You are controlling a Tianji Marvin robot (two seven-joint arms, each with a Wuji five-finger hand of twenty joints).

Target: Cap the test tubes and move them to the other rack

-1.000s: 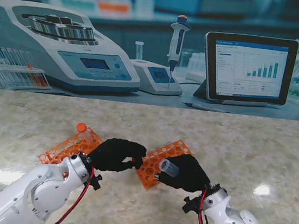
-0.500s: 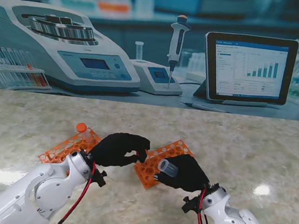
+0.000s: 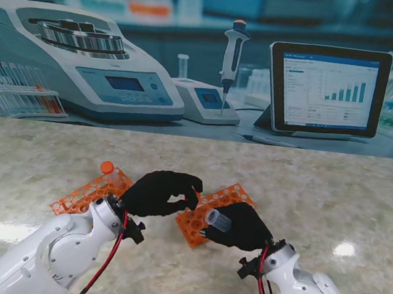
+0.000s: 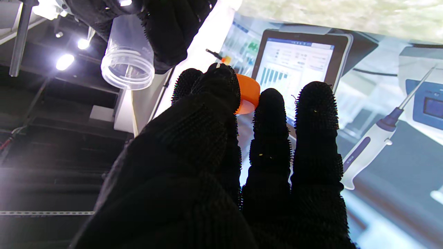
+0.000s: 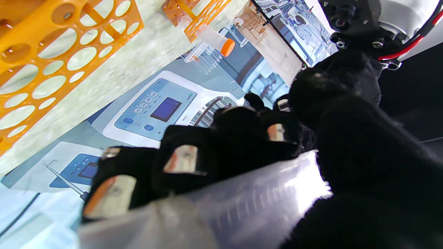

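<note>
Marble-patterned, glossy table (image 3: 335, 185) fills the stand's view, with a printed lab backdrop of instruments and a tablet behind it. On my left lies an orange plastic rack (image 3: 89, 193), a flat grid of round holes, with one capped tube (image 3: 107, 168) standing at its far corner. Next comes the left hand (image 3: 156, 194), gloved in black knit, raised off the table with its thumb and fingertips pinched on a small orange cap (image 4: 247, 95); the smooth round cap is presented toward the tube's mouth, seemingly so it can be set on, but the two are not yet touching. Beside it lies the second rack (image 3: 212, 210), same orange lattice. Over that rack the right hand (image 3: 244, 226) is curled tight around a clear plastic tube (image 3: 217, 220), cylindrical with a threaded open rim, tilted so the mouth faces the left hand, probably to meet the cap squarely.
</note>
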